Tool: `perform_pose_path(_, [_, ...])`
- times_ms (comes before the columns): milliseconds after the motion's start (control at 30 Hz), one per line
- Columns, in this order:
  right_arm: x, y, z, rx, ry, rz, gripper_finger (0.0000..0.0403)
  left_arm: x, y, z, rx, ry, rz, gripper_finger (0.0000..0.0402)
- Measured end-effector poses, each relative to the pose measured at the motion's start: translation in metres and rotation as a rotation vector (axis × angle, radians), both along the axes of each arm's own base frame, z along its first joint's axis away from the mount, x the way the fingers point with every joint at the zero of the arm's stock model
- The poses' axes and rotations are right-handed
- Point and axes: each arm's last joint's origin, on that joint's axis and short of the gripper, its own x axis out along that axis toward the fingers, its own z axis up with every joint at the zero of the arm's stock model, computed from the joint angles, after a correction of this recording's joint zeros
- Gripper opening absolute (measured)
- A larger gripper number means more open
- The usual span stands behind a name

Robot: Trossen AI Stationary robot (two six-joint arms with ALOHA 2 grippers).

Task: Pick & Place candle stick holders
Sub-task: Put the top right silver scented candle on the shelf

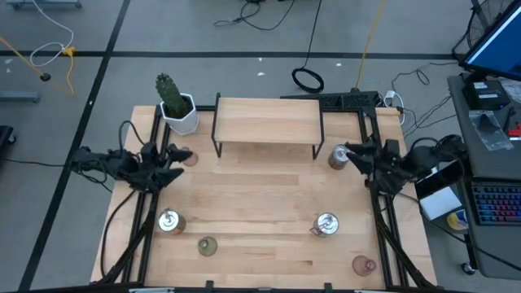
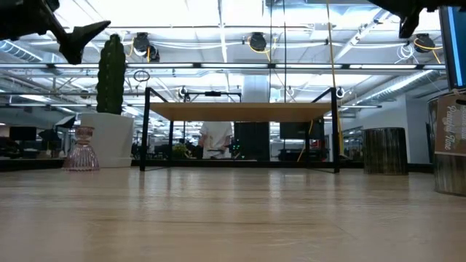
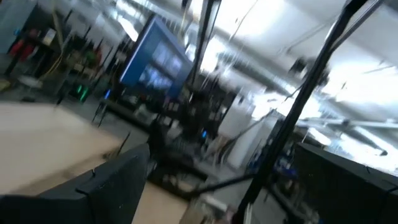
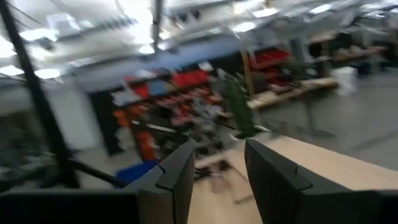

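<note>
six holders sit scattered on the table (image 1: 260,203), none held. my left gripper (image 1: 167,168) hangs spread near the pink holder (image 1: 189,157); my right gripper (image 1: 358,156), fingers parted and empty, hangs well above the silver holder (image 1: 339,158).

Almost nothing here can be read. The one piece of lettering stands on the brown label of a ribbed glass holder at the right edge of the low view — pale script running sideways up its face, the last word looking like "Time", the rest too small to make out. The blue monitor screen (image 3: 155,61) in the left wrist view shows only blurred patches, and the items on the desk (image 1: 488,106) beside the table in the high view carry marks too tiny to read — no numbers or brands legible.
</note>
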Motion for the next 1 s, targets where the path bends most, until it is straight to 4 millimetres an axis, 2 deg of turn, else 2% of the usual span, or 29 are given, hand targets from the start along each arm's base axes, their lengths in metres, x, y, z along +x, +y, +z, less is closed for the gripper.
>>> perform_pose_path(233, [0.016, 0.004, 0.026, 0.007, 0.225, -0.146, 0.0123, -0.003, 0.001, 0.004, -0.025, 0.143, -0.005, 0.0395])
perform_pose_path(533, [0.033, 0.012, 0.035, 0.116, 0.407, -0.174, 0.0060, -0.013, 0.005, 0.011, 0.004, 0.312, 0.026, 0.0395])
perform_pose_path(767, [0.046, 0.017, 0.031, 0.190, 0.491, -0.160, 0.0008, -0.023, 0.008, 0.014, -0.003, 0.433, 0.033, 0.0395])
perform_pose_path(1000, [0.061, 0.010, 0.018, 0.293, 0.603, -0.150, 0.0001, -0.027, 0.009, 0.010, -0.063, 0.592, 0.039, 0.0395])
